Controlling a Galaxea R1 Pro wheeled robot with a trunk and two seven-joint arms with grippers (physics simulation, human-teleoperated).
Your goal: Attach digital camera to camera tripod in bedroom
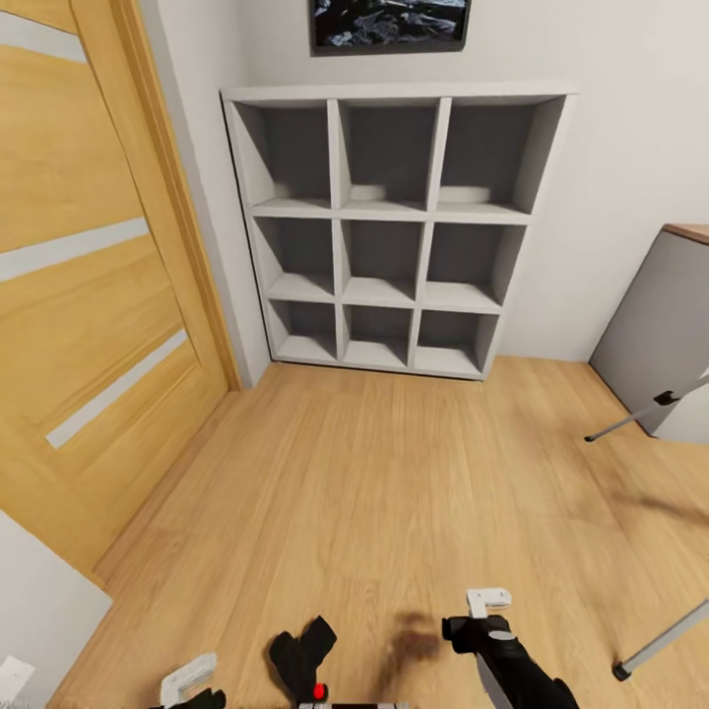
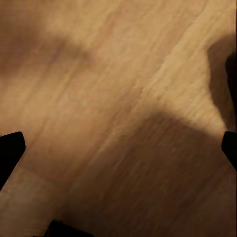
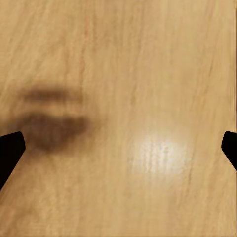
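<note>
While I face the bedroom corner, the wood floor [image 1: 374, 492] spreads out below me, with the wooden door [image 1: 89, 295] on my left and the grey wall [image 1: 630, 148] ahead. Against that wall stands the nine-cubby shelf [image 1: 394, 231], with a dark picture [image 1: 389, 25] above it. A grey desk [image 1: 665, 325] sits at right. Two silver tripod legs [image 1: 645, 414] with black feet reach in from the right edge; the tripod head is out of frame. Low in the head view, my left gripper [image 1: 300, 655] is open near a red button [image 1: 319, 691], probably the camera's, which isn't gripped. My right gripper [image 3: 118, 148] is spread wide, fingers [image 3: 10, 148] apart over bare floor, holding nothing.
</note>
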